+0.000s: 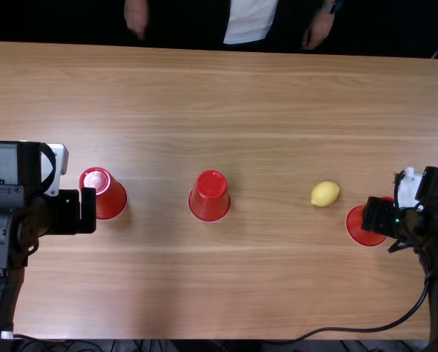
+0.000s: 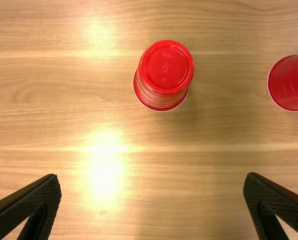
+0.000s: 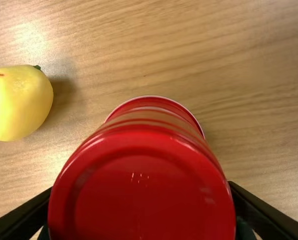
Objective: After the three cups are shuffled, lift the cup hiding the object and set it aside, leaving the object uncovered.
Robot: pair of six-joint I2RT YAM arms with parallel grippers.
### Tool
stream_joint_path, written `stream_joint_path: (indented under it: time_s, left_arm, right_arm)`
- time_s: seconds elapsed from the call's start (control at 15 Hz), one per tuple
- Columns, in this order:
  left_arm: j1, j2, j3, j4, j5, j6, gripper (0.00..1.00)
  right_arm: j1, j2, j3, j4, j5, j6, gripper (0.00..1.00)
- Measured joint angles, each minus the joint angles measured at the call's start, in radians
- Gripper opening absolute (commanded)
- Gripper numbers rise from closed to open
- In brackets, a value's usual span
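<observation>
Top view: the lemon [image 1: 325,193] lies uncovered on the tabletop [image 1: 226,95], just beside the red cup [image 1: 356,227] at the right end effector [image 1: 378,217].

Left wrist view: the left end effector [image 2: 149,210] hangs wide open and empty near the left cup [image 2: 163,75] and middle cup [image 2: 291,82].

Right wrist view: its fingers [image 3: 268,215] are opening at the cup's sides. A clean release likely means seating the rim flat, opening evenly and rising straight, clear of the lemon.
</observation>
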Motion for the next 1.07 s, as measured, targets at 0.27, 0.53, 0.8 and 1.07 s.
stream_joint_path:
  time_s: [0.27,0.53,0.8,1.07]
  left_arm:
    - [0.0,-0.005,0.0,0.0,0.001,0.0,1.0]
    - [0.0,-0.021,0.0,0.0,0.001,0.0,1.0]
    - [0.0,-0.106,-0.005,0.001,0.001,0.0,1.0]
    - [0.0,-0.184,-0.08,0.0,0.001,-0.001,1.0]
  right_arm:
    - [0.0,-0.021,0.005,-0.002,-0.001,0.0,1.0]
    - [0.007,-0.198,0.141,-0.039,-0.001,-0.003,1.0]
    - [0.195,-0.205,0.206,-0.137,-0.002,-0.002,1.0]
    - [0.373,-0.274,0.203,-0.162,-0.004,0.007,1.0]
